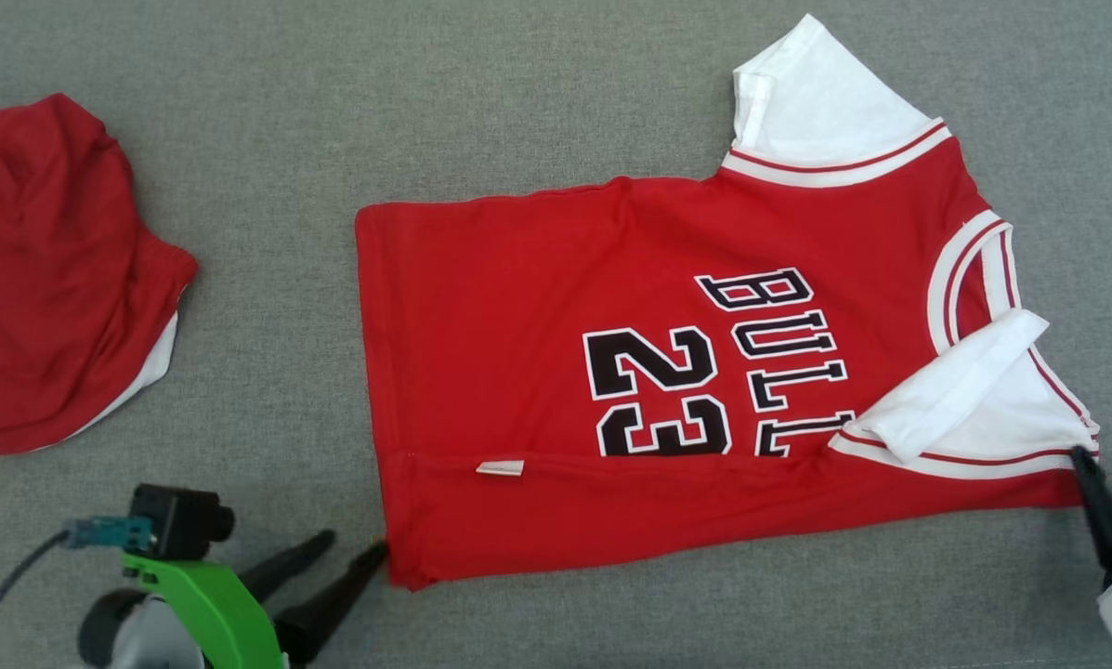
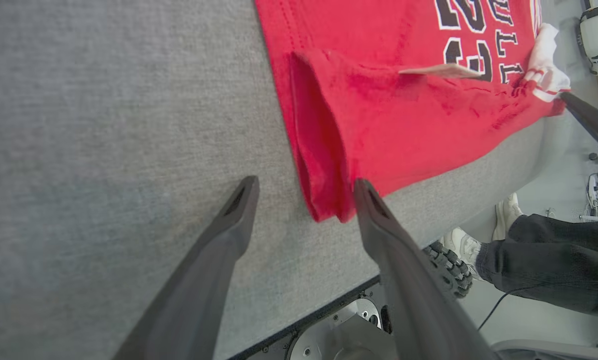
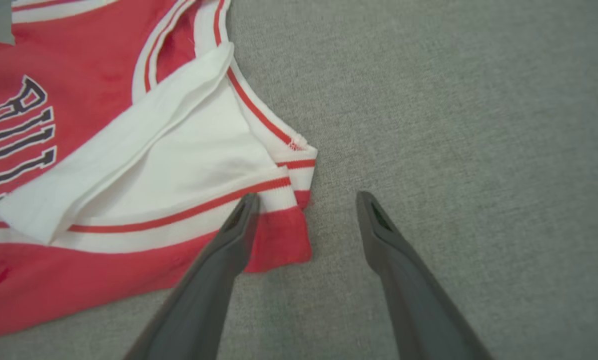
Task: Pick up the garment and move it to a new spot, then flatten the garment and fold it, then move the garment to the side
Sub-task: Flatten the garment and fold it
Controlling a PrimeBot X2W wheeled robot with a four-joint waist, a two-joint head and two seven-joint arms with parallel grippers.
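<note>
Atop coarse grey tabletop (image 1: 556, 93), red knit jersey (image 1: 518, 325), folded oblong.

Grey table (image 1: 556, 74) carries a red jersey (image 1: 518, 353) and another red garment (image 1: 45, 279).

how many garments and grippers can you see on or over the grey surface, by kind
garments: 2, the jersey and a bunched red garment
grippers: 2, the left gripper and the right gripper
total: 4
</note>
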